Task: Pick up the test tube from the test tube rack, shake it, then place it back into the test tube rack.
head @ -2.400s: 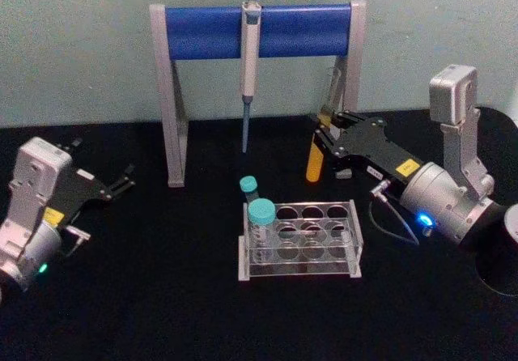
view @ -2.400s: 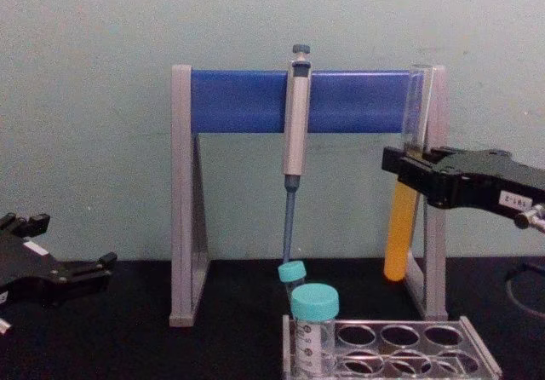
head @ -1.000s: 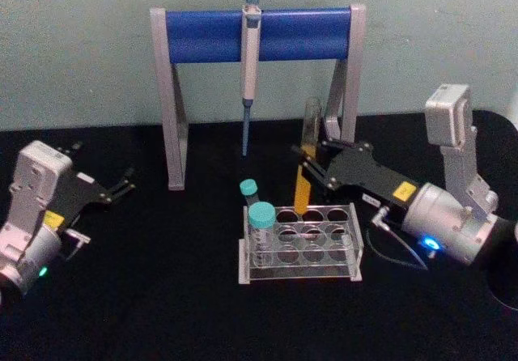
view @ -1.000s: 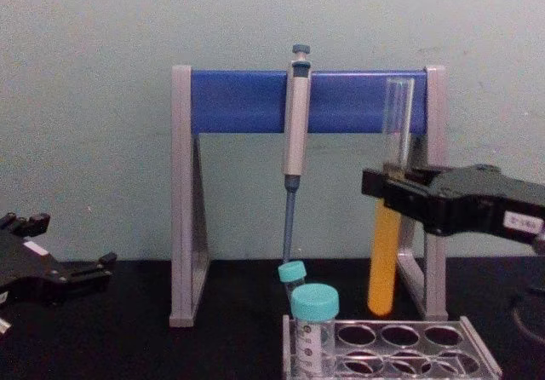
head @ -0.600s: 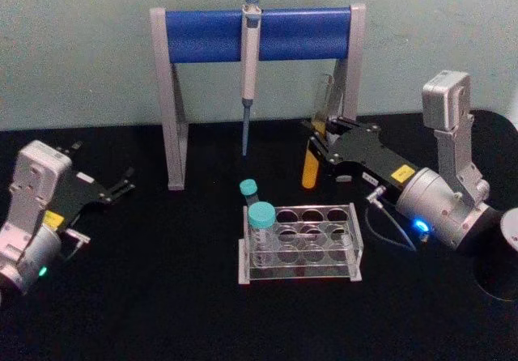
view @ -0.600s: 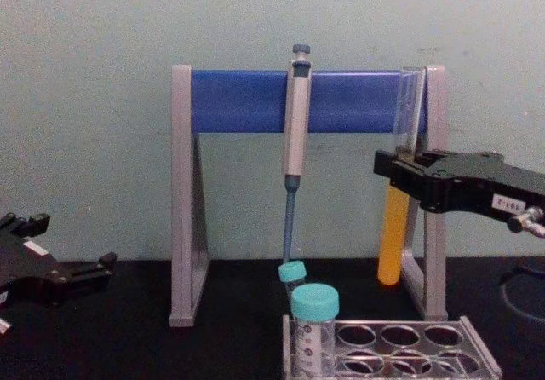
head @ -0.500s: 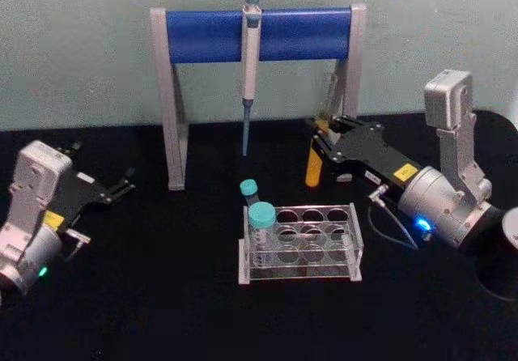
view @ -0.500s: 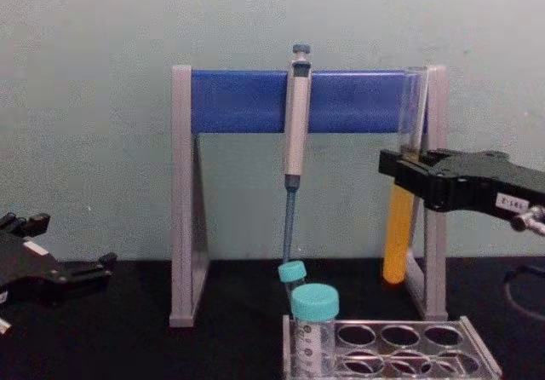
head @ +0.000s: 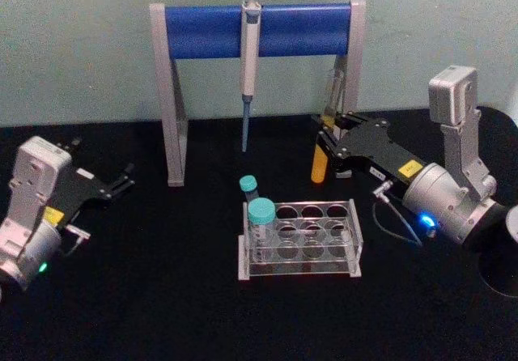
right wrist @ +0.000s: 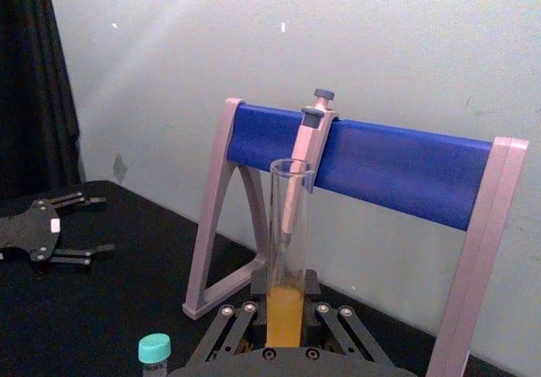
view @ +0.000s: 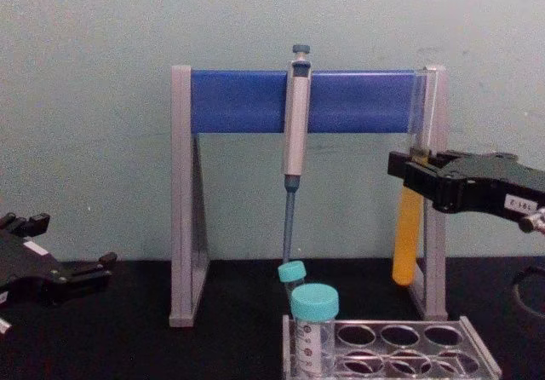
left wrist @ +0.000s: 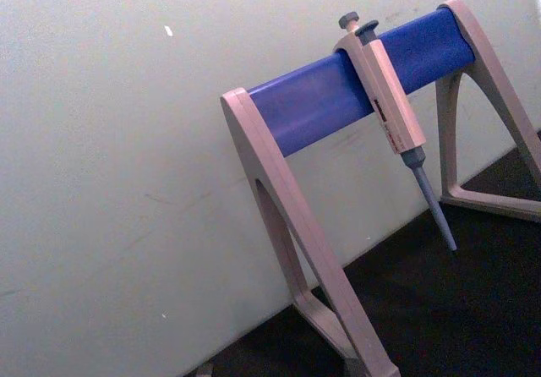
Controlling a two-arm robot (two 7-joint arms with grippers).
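Note:
The test tube (head: 320, 165), clear glass with orange-yellow liquid in its lower half, hangs upright in the air behind and right of the test tube rack (head: 354, 244). My right gripper (head: 324, 139) is shut on it at mid-height. In the chest view the test tube (view: 406, 245) sits in front of the stand's right leg, well above the test tube rack (view: 477, 356), held by the right gripper (view: 415, 169). The right wrist view shows the test tube (right wrist: 288, 225) rising from the right gripper (right wrist: 286, 333). My left gripper (head: 123, 180) rests open at the far left, holding nothing.
A grey-and-blue pipette stand (head: 209, 33) spans the back, with a grey pipette (head: 248, 61) hanging from its bar. Two teal-capped vials (head: 261, 217) stand at the rack's left end. The tabletop is black; a pale green wall is close behind the stand.
The right gripper swung the test tube left and down toward the rack a second ago, then back up and right; it now hangs farther right. The left arm stayed still.

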